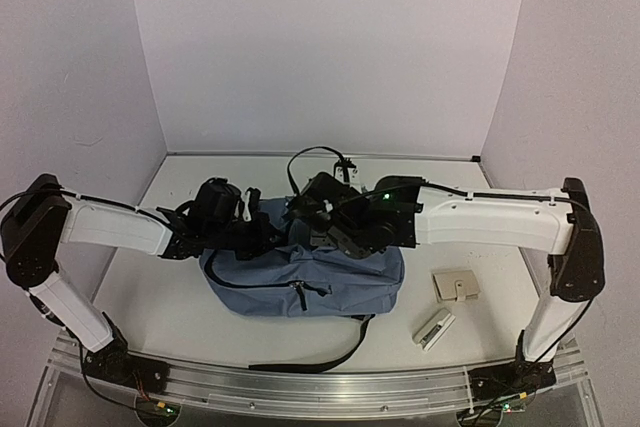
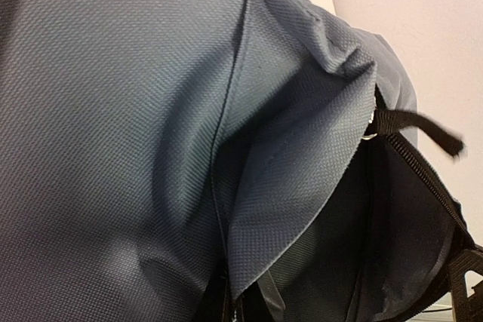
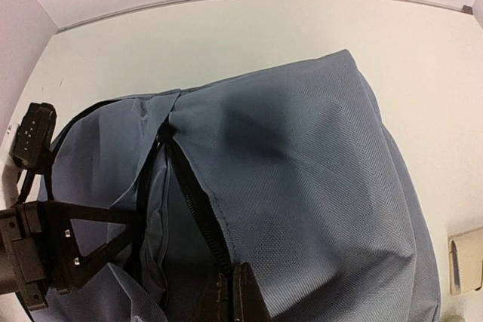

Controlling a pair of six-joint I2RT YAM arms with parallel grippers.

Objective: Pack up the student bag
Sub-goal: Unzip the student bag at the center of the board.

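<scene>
blue bag (image 1: 300, 282) on its side, zip (image 3: 192, 209) gaping, left claw (image 2: 234, 303) pinched tight on one edge of the opening, right claw (image 3: 230, 293) clamped on the opposite edge

1. A large dusty-blue fabric backpack (image 1: 300, 282) lies at the middle of the white desk (image 1: 160, 297), front panel up and rounded end toward the near edge.
2. Its main compartment gapes at the far end; a black zipper (image 3: 192, 216) lines the parted edge, with dark grey lining (image 2: 339, 262) inside.
3. A black strap (image 1: 325, 355) trails from it toward the near edge.
</scene>
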